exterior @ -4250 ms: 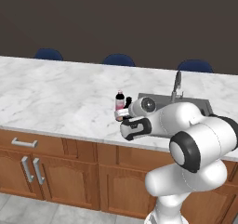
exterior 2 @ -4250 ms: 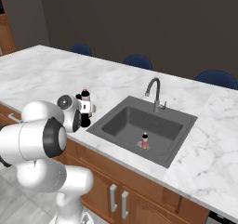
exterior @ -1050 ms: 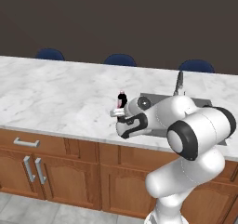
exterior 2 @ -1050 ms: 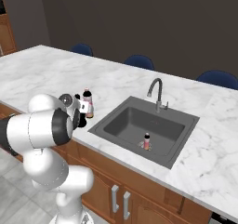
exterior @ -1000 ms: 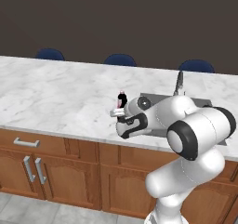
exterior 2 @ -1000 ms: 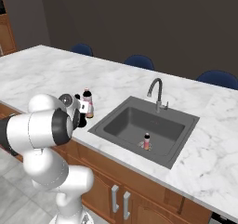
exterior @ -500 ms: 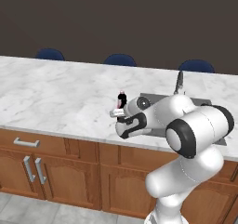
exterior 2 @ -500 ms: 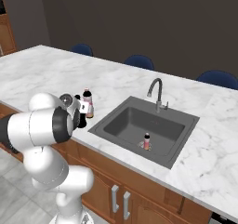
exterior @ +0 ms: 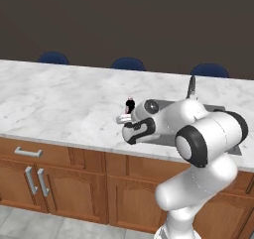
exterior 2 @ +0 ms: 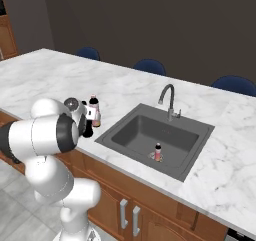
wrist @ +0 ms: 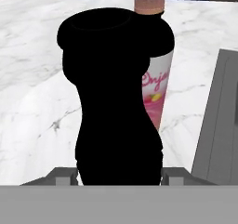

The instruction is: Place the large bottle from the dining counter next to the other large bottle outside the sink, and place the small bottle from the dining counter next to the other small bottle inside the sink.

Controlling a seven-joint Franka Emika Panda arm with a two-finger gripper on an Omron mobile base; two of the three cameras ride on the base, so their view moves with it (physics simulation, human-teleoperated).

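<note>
Half-open tool point(wrist: 119, 175) around black bottle point(wrist: 116, 102)

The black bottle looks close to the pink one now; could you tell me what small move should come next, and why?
Probably lower the gripped bottle a little onto the counter. The black bottle sits between the fingers, apparently upright, just in front of the pink bottle on the counter beside the sink.

3 blue chair backs point(exterior: 128, 63) line the far edge of the marble top — rounded, evenly spaced, against a dark wall point(exterior 2: 175, 20). Below — brown wooden cabinet doors point(exterior: 44, 183) with pale metal handles point(exterior: 37, 181).
</note>
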